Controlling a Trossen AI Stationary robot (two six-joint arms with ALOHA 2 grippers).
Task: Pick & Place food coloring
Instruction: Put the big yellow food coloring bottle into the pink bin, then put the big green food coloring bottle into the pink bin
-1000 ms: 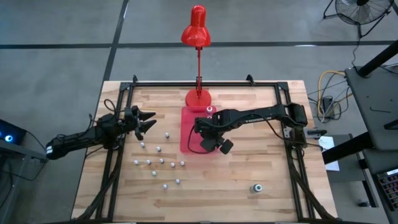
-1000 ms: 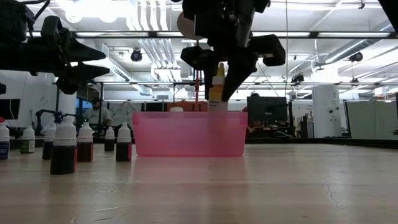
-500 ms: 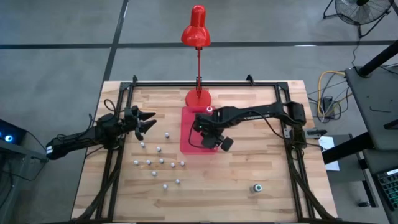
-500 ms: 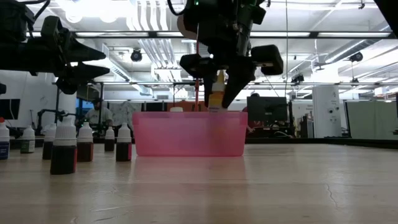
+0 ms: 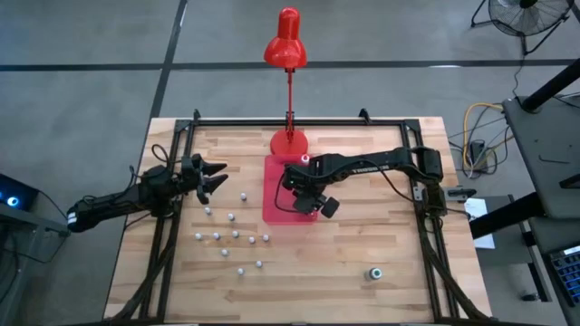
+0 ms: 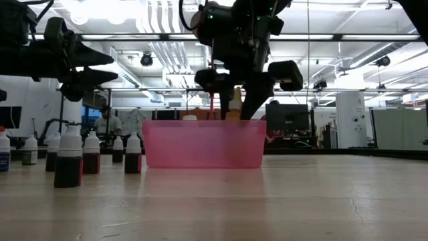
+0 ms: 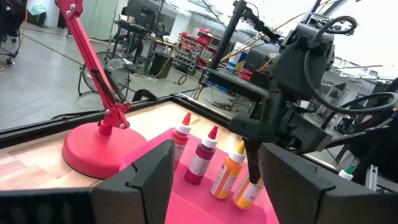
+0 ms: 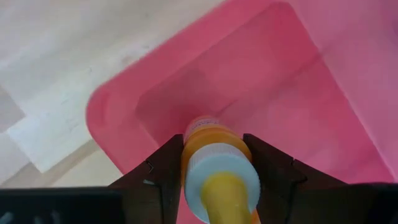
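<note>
We see the right gripper [image 5: 308,201] over the red tray [image 5: 272,210] near the table's middle, its fingers [image 8: 163,177] pinching a yellow-capped food coloring bottle [image 8: 214,165] by the upper body just under the cap. The bottle hangs upright, its base inside the tray near one corner; we cannot tell if it touches the floor of the tray yet.

In the left wrist view, a pink-capped bottle [image 7: 181,132], a red-capped bottle [image 7: 204,155] and an orange bottle [image 7: 226,174] already stand in the tray in a row, the held one next to them.

Our judgement on handling: the bottle is tiny and light, stiff plastic, smooth and round so it may twist or slip in the pads. Narrow base, so it tips easily if let go tilted or bumped against its neighbours. Best hold is across the shoulder below the cap, as now, with the jaws square to the body.

The left gripper [image 5: 214,175] waits with its fingers spread above the table's left edge. The small white-capped bottles [image 5: 232,238] stand scattered on the left half of the table, and a teal-capped bottle [image 5: 372,273] stands alone near the front right.
</note>
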